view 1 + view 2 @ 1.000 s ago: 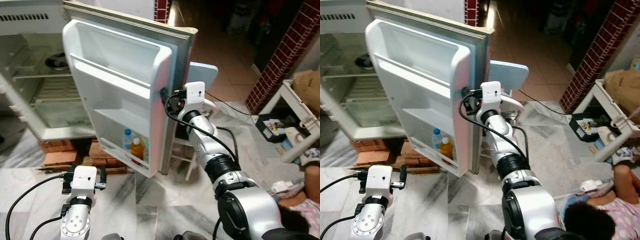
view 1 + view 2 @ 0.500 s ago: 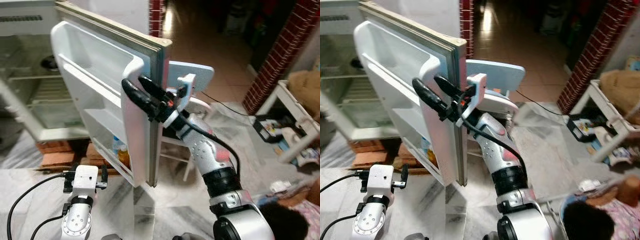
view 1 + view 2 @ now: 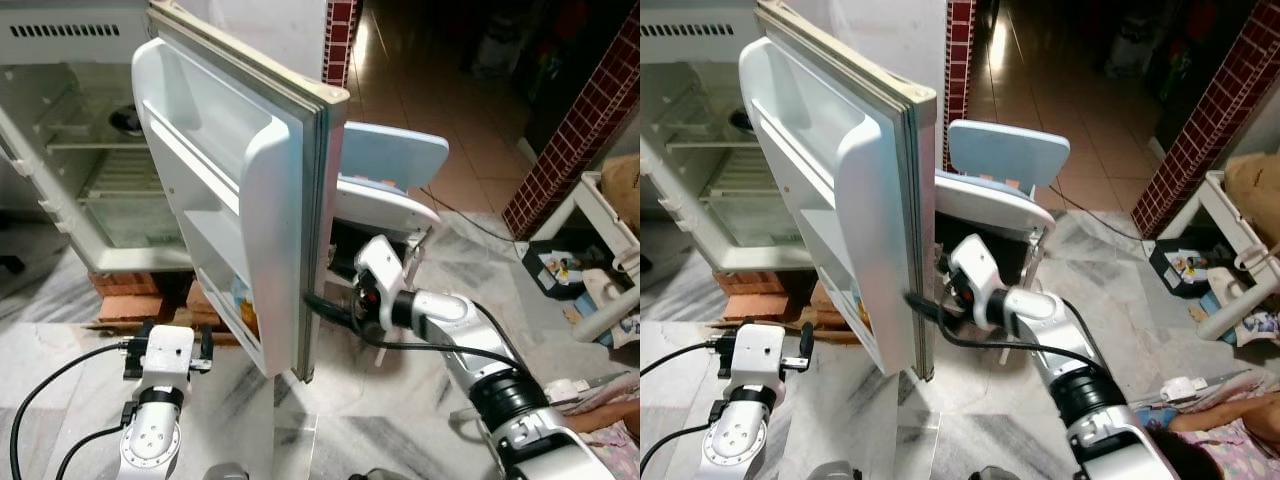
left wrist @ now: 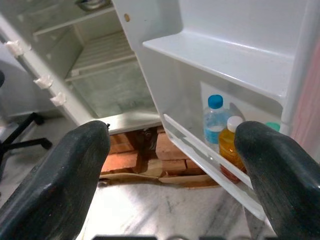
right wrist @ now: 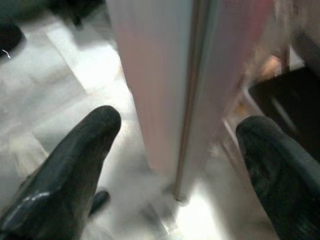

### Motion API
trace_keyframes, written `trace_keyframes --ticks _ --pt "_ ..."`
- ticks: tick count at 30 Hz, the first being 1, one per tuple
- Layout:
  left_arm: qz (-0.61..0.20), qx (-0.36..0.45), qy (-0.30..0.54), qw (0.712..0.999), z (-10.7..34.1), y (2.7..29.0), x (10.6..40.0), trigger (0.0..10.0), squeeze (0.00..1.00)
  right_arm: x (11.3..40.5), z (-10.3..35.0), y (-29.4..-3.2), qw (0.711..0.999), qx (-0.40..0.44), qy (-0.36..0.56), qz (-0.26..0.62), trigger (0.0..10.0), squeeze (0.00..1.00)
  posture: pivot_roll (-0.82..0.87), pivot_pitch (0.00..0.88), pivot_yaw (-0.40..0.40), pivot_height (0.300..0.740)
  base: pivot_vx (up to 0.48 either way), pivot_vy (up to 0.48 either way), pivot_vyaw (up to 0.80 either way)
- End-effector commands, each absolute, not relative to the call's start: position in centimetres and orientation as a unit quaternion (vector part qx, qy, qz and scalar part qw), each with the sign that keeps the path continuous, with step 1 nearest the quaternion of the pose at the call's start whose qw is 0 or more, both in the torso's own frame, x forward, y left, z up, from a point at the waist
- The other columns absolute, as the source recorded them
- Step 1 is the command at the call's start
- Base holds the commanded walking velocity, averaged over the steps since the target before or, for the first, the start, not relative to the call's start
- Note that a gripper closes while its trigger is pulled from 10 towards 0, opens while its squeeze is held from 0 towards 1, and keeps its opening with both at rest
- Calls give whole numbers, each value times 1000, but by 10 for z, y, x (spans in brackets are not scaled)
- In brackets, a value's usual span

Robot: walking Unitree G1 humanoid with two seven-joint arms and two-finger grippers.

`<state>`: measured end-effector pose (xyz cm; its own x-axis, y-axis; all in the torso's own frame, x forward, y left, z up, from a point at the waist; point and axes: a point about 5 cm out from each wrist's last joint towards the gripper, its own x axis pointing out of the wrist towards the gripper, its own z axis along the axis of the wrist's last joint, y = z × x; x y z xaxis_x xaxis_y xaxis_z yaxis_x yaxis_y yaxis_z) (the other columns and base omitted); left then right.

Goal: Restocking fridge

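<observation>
Right wrist view: fridge door point(image 5: 170, 85) edge between tool point(image 5: 175, 165) fingers (spread).

We see the fridge door point(image 3: 262, 190) standing ajar, right gripper point(image 3: 325, 306) at its lower edge, blue chair point(image 3: 392, 175) behind.

Your right arm is reaching forward and low, its elbow bent, and your right gripper point(image 5: 175, 165) is pointing left with its two black fingers point(image 5: 65, 165) spread wide apart. Your left arm is hanging low at your side, and your left gripper point(image 4: 175, 165) is holding its fingers wide apart too.
</observation>
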<state>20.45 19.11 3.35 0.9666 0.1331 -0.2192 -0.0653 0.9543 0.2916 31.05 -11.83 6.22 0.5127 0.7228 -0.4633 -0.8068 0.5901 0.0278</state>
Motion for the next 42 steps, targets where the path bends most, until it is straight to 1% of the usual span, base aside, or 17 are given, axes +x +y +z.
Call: trace_keyframes --ticks 1,4,7,8,11,13,16,18,20,22,24,26,28,33,36,41,42 --pt "46 146 124 980 32 191 203 10000 0 319 69 -120 868 -126 208 432 10000 0 81 6 -30 740 0 0 0" --pt "45 147 125 980 31 191 204 10000 0 337 75 -126 889 -164 197 380 10000 0 87 0 -33 740 0 0 0" --pt "44 148 125 980 31 191 205 10000 0 356 101 -112 931 -98 131 326 10000 0 87 0 -33 740 0 0 0" --pt "44 148 125 980 31 191 205 10000 0 356 101 -112 931 -98 131 326 10000 0 87 0 -33 740 0 0 0" --pt "42 148 126 980 31 190 206 10000 0 366 125 -96 945 -84 68 309 10000 0 87 0 -33 740 0 0 0" --pt "40 148 126 980 30 189 206 10000 0 374 145 -84 957 16 33 289 10000 0 87 0 -33 740 0 0 0" --pt "38 148 127 980 30 189 207 10000 0 379 158 -77 957 60 6 285 10000 0 88 0 -32 740 0 0 0" --pt "37 148 127 980 30 189 207 10000 0 378 168 -68 949 81 -18 304 10000 0 86 0 -32 740 0 0 0" --pt "36 148 128 980 29 189 207 10000 0 369 182 -51 917 136 -45 372 10000 0 86 0 -33 740 0 0 0" --pt "36 147 128 980 29 188 207 10000 0 362 189 -44 895 164 -60 410 10000 0 86 0 -33 740 0 0 0" --pt "35 147 128 980 28 188 207 10000 0 347 197 -35 856 190 -78 474 10000 0 84 0 -33 740 0 0 0" --pt "34 147 129 980 28 187 207 10000 0 326 201 -29 803 200 -86 554 10000 0 81 0 -32 740 0 0 0" --pt "34 146 130 980 28 187 207 10000 0 310 195 -28 772 193 -76 601 10000 0 80 0 -30 740 0 0 0" --pt "33 146 131 980 27 186 206 10000 0 298 176 -32 756 173 -44 629 10000 0 80 0 -30 740 0 0 0" --pt "32 144 129 981 27 186 206 10000 0 294 143 -48 780 101 -1 617 10000 0 74 1 -28 740 0 0 0" --pt "33 141 122 982 29 186 205 10000 0 287 122 -63 796 42 34 602 10000 0 71 3 -25 740 0 0 0" --pt "37 139 116 983 30 186 205 10000 0 287 113 -69 812 16 44 582 10000 0 71 3 -25 740 0 0 0"
